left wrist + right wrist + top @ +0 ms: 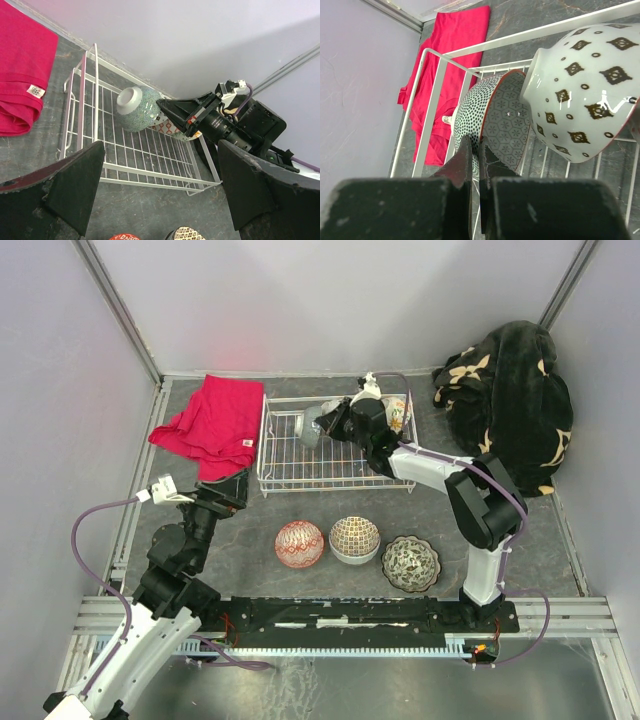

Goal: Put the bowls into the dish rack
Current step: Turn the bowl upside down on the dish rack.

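Inside white wire dish rack [300, 460], right gripper [477, 150] pinched rim of dotted ceramic bowl [490, 110], mostly hidden from above. Left gripper [160, 170] spread wide, fingertips cropped. 3 patterned bowls [354, 538] sat outside, in front.

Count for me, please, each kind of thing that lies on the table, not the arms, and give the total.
Rack: 1
Bowls inside it: 3 visible
Bowls in front of it: 3
Red cloth: 1
Black blanket: 1
Total: 9

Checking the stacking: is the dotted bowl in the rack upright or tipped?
Tipped: the bowl stands on edge in the rack, rim pinched by the right gripper.
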Robot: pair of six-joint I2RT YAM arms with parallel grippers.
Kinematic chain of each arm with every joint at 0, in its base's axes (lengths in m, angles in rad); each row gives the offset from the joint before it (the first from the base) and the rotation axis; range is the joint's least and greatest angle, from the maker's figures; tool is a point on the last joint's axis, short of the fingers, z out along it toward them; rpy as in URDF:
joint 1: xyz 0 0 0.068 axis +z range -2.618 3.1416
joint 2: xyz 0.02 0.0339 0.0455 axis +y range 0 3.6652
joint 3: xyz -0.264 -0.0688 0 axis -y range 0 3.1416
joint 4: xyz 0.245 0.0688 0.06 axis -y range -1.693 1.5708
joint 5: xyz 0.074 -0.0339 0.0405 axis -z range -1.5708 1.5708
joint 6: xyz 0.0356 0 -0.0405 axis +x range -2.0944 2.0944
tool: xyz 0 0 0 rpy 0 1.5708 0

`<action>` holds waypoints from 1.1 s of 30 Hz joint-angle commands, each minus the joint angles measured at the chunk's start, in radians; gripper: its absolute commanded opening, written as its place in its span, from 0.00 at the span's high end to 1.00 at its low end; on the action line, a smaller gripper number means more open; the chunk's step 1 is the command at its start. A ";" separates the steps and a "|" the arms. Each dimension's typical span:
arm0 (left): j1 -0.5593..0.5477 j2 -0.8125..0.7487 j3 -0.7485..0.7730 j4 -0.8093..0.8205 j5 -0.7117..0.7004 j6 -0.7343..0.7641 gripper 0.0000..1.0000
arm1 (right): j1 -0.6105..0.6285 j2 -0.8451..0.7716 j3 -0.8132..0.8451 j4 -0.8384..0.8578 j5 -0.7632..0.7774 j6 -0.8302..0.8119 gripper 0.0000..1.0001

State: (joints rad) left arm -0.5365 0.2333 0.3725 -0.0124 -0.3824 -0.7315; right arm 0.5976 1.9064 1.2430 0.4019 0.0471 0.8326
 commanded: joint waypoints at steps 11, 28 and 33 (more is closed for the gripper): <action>-0.002 0.015 0.000 0.049 0.012 0.030 0.00 | -0.056 -0.009 0.053 -0.223 0.127 -0.093 0.92; -0.001 0.015 0.000 0.049 0.013 0.030 0.00 | -0.061 -0.022 0.084 -0.251 0.097 -0.090 0.83; -0.002 0.014 0.001 0.049 0.014 0.030 0.00 | -0.061 -0.048 0.070 -0.243 0.086 -0.095 0.82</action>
State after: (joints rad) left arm -0.5365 0.2440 0.3706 -0.0055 -0.3820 -0.7315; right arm 0.5411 1.9018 1.2961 0.1394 0.1326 0.7574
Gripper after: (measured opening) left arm 0.997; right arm 0.176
